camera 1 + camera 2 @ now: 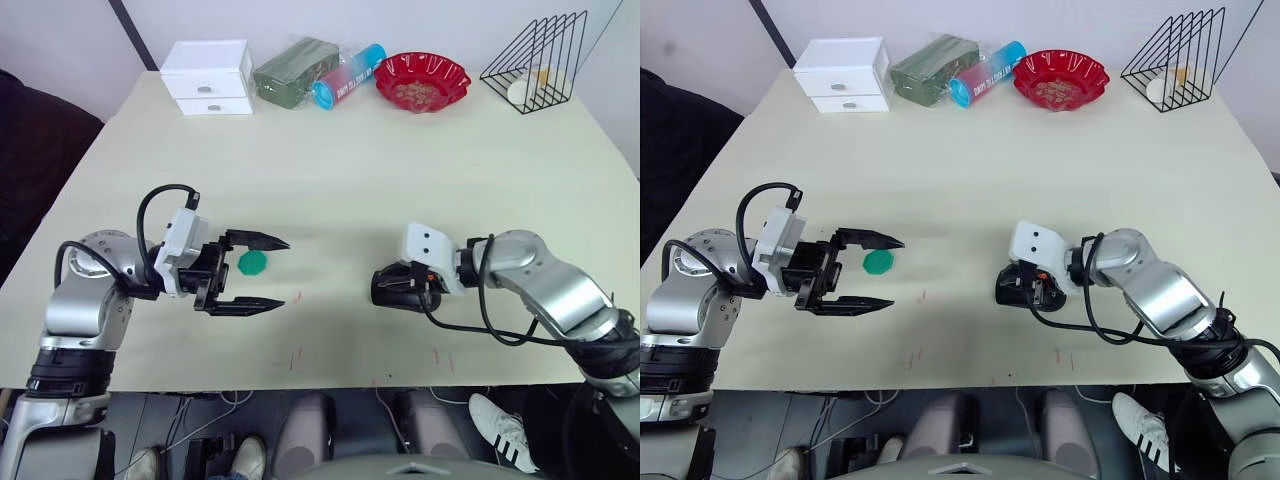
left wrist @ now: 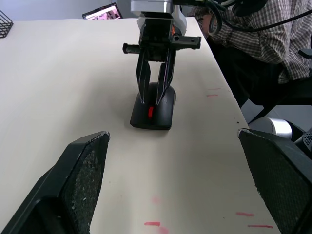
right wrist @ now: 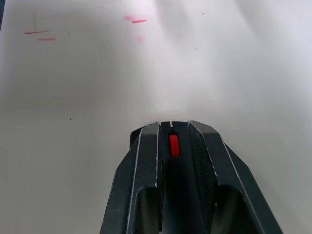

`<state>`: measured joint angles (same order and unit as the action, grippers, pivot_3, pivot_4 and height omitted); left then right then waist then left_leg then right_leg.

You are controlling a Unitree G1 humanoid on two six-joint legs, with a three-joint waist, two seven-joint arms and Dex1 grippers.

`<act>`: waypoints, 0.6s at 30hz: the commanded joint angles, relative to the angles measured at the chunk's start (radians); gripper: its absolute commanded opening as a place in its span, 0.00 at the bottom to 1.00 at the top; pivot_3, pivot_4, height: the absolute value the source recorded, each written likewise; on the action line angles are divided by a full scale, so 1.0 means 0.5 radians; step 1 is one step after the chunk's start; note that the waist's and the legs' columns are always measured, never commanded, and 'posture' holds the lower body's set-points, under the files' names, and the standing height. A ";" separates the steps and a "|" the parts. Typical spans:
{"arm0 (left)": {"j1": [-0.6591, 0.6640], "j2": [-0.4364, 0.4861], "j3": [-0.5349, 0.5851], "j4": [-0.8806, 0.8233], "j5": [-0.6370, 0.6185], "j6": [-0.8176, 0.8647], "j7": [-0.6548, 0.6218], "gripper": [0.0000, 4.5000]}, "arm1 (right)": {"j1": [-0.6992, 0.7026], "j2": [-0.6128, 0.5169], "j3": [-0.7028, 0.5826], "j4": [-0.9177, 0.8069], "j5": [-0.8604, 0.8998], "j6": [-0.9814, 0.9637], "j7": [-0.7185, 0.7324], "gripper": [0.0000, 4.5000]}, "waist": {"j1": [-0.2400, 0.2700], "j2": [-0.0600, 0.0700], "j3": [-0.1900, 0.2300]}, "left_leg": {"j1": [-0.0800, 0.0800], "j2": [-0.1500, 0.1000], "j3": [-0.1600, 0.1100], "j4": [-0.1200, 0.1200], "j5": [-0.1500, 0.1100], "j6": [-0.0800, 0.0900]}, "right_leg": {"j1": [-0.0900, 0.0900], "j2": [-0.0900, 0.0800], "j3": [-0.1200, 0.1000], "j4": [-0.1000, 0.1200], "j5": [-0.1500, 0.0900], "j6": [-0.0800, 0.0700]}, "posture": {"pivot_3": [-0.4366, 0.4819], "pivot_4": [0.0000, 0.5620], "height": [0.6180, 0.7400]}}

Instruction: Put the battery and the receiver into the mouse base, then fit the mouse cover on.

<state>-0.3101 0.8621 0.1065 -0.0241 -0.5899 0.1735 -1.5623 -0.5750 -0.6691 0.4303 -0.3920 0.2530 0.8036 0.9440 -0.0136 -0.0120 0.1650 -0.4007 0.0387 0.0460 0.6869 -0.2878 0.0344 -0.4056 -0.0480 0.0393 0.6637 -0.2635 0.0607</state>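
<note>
A black mouse point(image 2: 163, 109) lies on the table at the right, its top smooth and closed by the mouse cover point(image 2: 168, 96), a red wheel at its front. The mouse base point(image 1: 381, 293) shows as the dark body under my right gripper point(image 1: 380, 285). That gripper's two fingers point(image 2: 143, 80) rest on the top, almost together, with the red wheel in the narrow slit between them. My left gripper point(image 1: 285, 273) hangs wide open to the left of the mouse, holding nothing, near a green octagonal disc point(image 1: 253, 262). The battery and the receiver are out of view.
Along the far edge stand a white drawer box point(image 1: 208, 78), a green pack point(image 1: 294, 70), a blue tube point(image 1: 348, 75), a red bowl point(image 1: 422, 80) and a wire rack point(image 1: 535, 60). A person in a plaid shirt point(image 2: 258, 29) sits beside the table. Red marks dot the front edge.
</note>
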 commanded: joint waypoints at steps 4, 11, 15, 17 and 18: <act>0.000 0.041 0.017 -0.023 -0.009 -0.023 -0.073 1.00 | -0.034 -0.015 0.078 0.005 -0.087 0.124 -0.048 0.20 | 0.001 0.000 0.000 | 0.000 0.000 0.000 0.000 0.000 0.000 | 0.000 0.000 0.000 0.000 0.000 0.000 | 0.48 0.27 1.00; -0.005 0.049 0.012 -0.019 -0.006 -0.026 -0.073 1.00 | -0.043 -0.077 0.221 0.041 -0.149 0.349 -0.048 0.20 | 0.007 -0.003 -0.002 | 0.000 0.000 0.000 0.000 0.000 0.000 | 0.000 0.000 0.000 0.001 0.000 0.000 | 0.48 0.27 1.00; -0.004 0.055 0.011 -0.022 -0.005 -0.026 -0.073 1.00 | -0.028 -0.073 0.251 0.041 -0.153 0.377 -0.074 0.20 | 0.017 -0.011 -0.007 | 0.001 0.000 -0.001 0.001 0.000 0.000 | 0.002 -0.001 -0.001 0.000 0.000 0.000 | 0.48 0.27 1.00; -0.006 0.058 0.011 -0.025 -0.008 -0.020 -0.072 1.00 | -0.022 -0.078 0.242 0.033 -0.140 0.382 -0.073 0.20 | 0.018 -0.014 -0.009 | 0.001 0.000 -0.001 0.001 0.000 0.000 | 0.002 -0.001 -0.001 -0.001 0.000 0.000 | 0.48 0.27 1.00; -0.006 0.059 0.011 -0.026 -0.009 -0.019 -0.073 1.00 | -0.020 -0.081 0.235 0.031 -0.135 0.391 -0.074 0.20 | 0.019 -0.015 -0.009 | 0.001 -0.001 -0.001 0.001 0.000 0.000 | 0.003 -0.001 -0.001 -0.001 0.000 0.000 | 0.48 0.27 1.00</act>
<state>-0.3102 0.8731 0.1065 -0.0241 -0.5893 0.1695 -1.5632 -0.6165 -0.6776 0.5142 -0.4047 0.2013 0.9453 0.9078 -0.0041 -0.0192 0.1605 -0.4000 0.0385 0.0455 0.6873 -0.2879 0.0344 -0.4042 -0.0485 0.0385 0.6634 -0.2634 0.0608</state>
